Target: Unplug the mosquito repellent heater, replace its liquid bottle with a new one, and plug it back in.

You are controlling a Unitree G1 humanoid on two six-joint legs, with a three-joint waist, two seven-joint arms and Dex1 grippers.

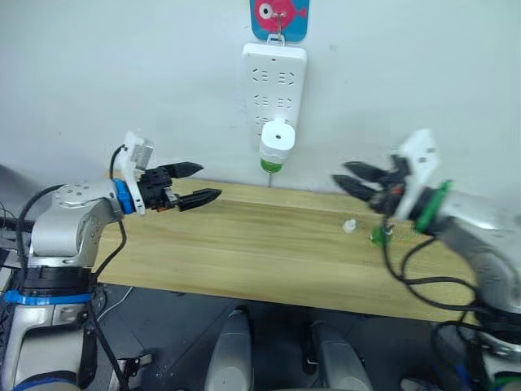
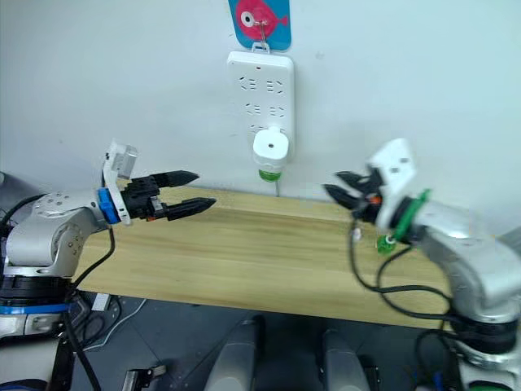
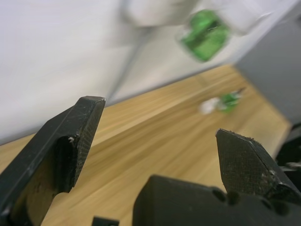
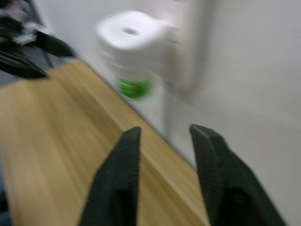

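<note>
The white mosquito repellent heater (image 1: pixel 277 138) is plugged into the bottom of the wall power strip (image 1: pixel 274 81), and a green liquid bottle (image 1: pixel 271 165) hangs under it. On the wooden table near the right side lie another green bottle (image 1: pixel 379 236) and a tiny white cap (image 1: pixel 349 226). My left gripper (image 1: pixel 200 183) hovers open above the table's left part, pointing right, well left of the heater. From the right, my right gripper (image 1: pixel 346 175) hovers open, pointing left toward the heater, well above the lying bottle. Neither gripper holds anything.
The power strip hangs from a blue hook plate with a pink fish (image 1: pixel 279 15) on the white wall. A thin cable (image 1: pixel 269 181) drops from the strip to the table's back edge. The wooden table (image 1: pixel 269 252) has bare wood between the grippers.
</note>
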